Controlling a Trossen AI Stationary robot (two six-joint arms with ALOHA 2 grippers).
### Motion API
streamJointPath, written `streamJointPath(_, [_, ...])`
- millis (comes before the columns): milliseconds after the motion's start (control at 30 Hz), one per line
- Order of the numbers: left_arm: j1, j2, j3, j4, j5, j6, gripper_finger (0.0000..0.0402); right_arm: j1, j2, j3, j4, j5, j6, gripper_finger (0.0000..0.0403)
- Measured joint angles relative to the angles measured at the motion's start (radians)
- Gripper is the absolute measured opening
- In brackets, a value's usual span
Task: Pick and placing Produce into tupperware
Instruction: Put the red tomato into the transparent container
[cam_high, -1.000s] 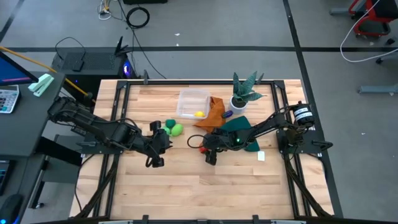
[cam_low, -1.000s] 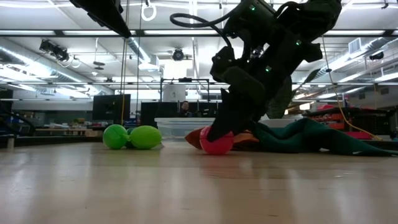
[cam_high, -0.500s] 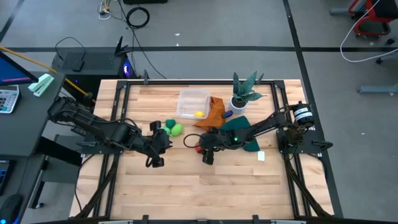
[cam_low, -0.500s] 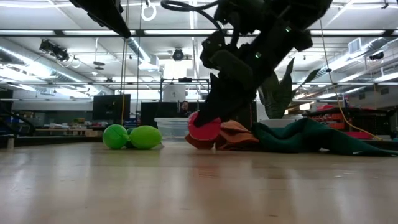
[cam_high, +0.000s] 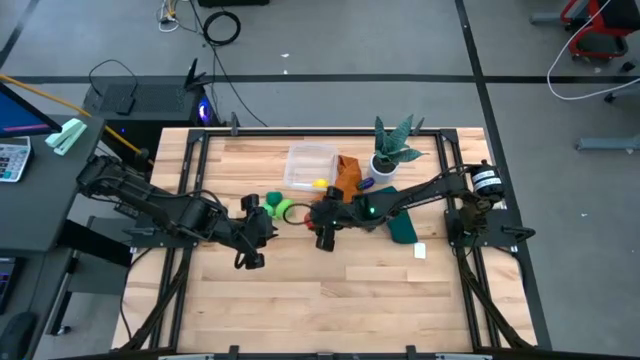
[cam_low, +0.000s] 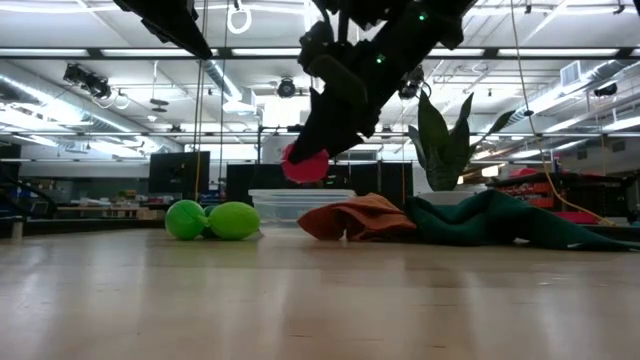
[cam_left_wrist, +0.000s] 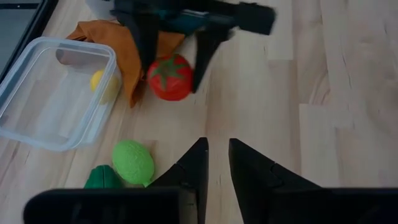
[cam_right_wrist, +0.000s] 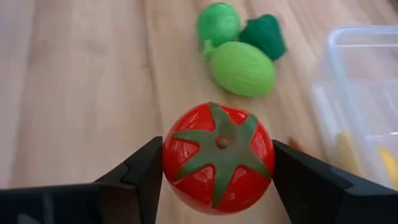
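My right gripper (cam_high: 314, 222) is shut on the red tomato (cam_right_wrist: 217, 157) and holds it in the air near the tupperware (cam_high: 310, 165). The tupperware is clear and has the yellow piece (cam_high: 320, 184) inside. Three green pieces (cam_high: 280, 207) lie touching on the wood, left of the tomato. A small dark purple piece (cam_high: 367, 184) lies by the white plant pot. My left gripper (cam_high: 268, 228) waits high over the table near the green pieces. Its fingers (cam_left_wrist: 202, 162) are a narrow gap apart and hold nothing. My right gripper pinches the red tomato between its two fingers (cam_right_wrist: 146, 171), one on each side of the tomato's round body (cam_right_wrist: 174, 155). The green star-shaped top faces the wrist camera. The fingers slant down from the table's right. The tomato (cam_low: 305, 163) is lifted clear of the table.
An orange cloth (cam_high: 345, 175) lies against the tupperware's right side, with a dark green cloth (cam_high: 397, 222) farther right. A potted plant (cam_high: 392, 150) stands at the far right. The near half of the wooden table (cam_high: 330, 300) is bare wood.
My right gripper has lifted the red tomato off the table. It carried it up and toward the table's left and far edge, closer to the tupperware. It has stayed shut on the tomato throughout.
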Motion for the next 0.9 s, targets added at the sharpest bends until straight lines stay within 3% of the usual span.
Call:
streamJointPath(267, [0.001, -0.148, -0.010, 0.002, -0.088, 0.015, 0.0070, -0.069, 0.000, 0.011, -0.004, -0.002, -0.014, 0.0219])
streamJointPath(600, [0.012, -0.510, -0.338, 0.204, -0.075, -0.025, 0.0066, -0.145, 0.000, 0.015, -0.001, -0.005, -0.055, 0.0219])
streamJointPath(900, [0.039, -0.610, -0.448, 0.206, -0.075, 0.004, 0.0066, -0.241, 0.000, 0.096, 0.003, -0.008, -0.089, 0.0219])
